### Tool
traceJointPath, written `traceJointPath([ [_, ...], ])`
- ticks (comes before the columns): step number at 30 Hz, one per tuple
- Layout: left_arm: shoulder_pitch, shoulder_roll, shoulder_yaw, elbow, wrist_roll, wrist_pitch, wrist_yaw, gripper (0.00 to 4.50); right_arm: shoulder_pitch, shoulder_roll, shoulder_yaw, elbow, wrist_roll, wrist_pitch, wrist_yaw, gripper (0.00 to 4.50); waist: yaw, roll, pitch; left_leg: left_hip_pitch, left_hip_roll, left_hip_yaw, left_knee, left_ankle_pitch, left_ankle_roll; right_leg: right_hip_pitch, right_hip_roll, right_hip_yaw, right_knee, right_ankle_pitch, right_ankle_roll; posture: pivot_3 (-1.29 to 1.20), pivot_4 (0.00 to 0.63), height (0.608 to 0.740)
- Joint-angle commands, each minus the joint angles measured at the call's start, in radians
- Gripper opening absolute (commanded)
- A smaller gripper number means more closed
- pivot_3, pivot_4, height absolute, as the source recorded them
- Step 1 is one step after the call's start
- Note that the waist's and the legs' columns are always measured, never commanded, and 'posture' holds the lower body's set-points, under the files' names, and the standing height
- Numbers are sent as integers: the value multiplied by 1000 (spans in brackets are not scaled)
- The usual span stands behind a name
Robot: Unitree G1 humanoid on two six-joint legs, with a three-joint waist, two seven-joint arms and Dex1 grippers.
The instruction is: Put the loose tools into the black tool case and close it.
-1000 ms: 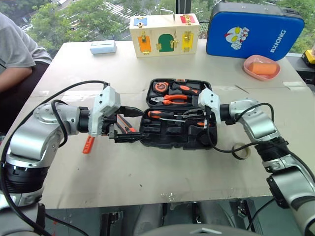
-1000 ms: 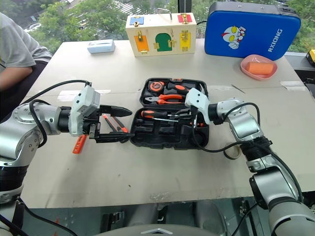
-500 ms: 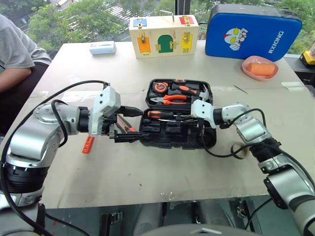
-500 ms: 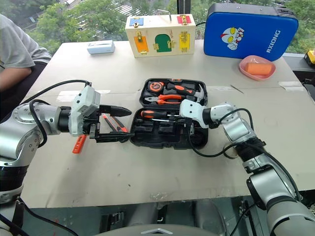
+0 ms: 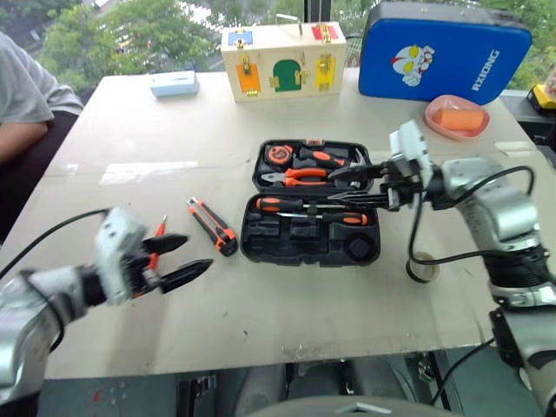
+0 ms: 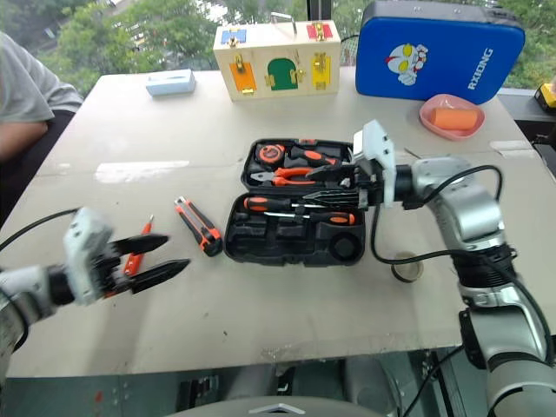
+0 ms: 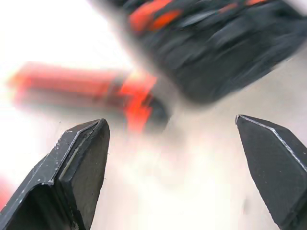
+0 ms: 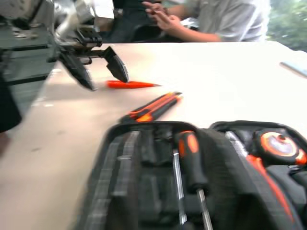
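Two screwdrivers (image 5: 308, 208), apparently, in open case (image 5: 308, 249).

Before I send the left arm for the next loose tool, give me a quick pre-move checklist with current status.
1. Black tool case lying open: ok.
2. Left gripper open and empty: ok.
3. Right gripper clear of the case: not ok, it hovers over it; empty, opening cannot tell.
4. Utility knife on the table beside the case, unobstructed: ok.
5. Tester screwdriver reachable: ok, close by the left gripper.
6. Tape roll packed: not ok, on the table.
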Motion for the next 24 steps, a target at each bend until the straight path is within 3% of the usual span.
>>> traceJointPath([
  [1, 129, -74, 172, -75, 9, -51, 42, 4500, -9, -28, -11, -59, 59, 17, 58, 3739, 4, 0, 0, 1, 0, 0, 0, 0, 1, 1, -1, 0, 0, 0, 0, 0, 150, 735],
  [3, 219, -134, 233, -64, 29, -95, 57, 4500, -15, -40, -19, -66, 78, 27, 74, 4484, 8, 0, 0, 1, 0, 1, 0, 0, 1, 1, -2, 0, 0, 1, -1, 0, 150, 735],
  [6, 300, -183, 270, -39, 49, -134, 77, 4500, -12, -59, -27, -84, 105, 30, 97, 4484, 19, -1, 0, 1, -1, 1, 1, -1, 1, 2, -2, -1, -1, 1, -2, 0, 150, 735],
  [10, 293, -168, 243, -18, 54, -120, 124, 4500, 8, -84, -31, -119, 132, 38, 116, 4484, 34, -1, -1, 1, 0, -1, 0, -1, 1, 2, -2, -3, -3, 1, -2, 0, 150, 735],
  [19, -79, 65, 13, 118, 57, 215, 325, 4500, 54, -88, -35, -216, 146, 41, 40, 4484, 45, -3, -2, 0, -1, -3, -1, -1, 0, 1, -2, -4, -3, 2, -3, 0, 150, 735],
  [24, -273, 120, -144, 206, 83, 302, 386, 4500, 87, -96, -39, -274, 168, 53, 4, 4484, 31, -4, -3, 0, -1, -1, -2, 2, -4, 0, -2, -3, -4, 2, -2, 0, 150, 735],
])
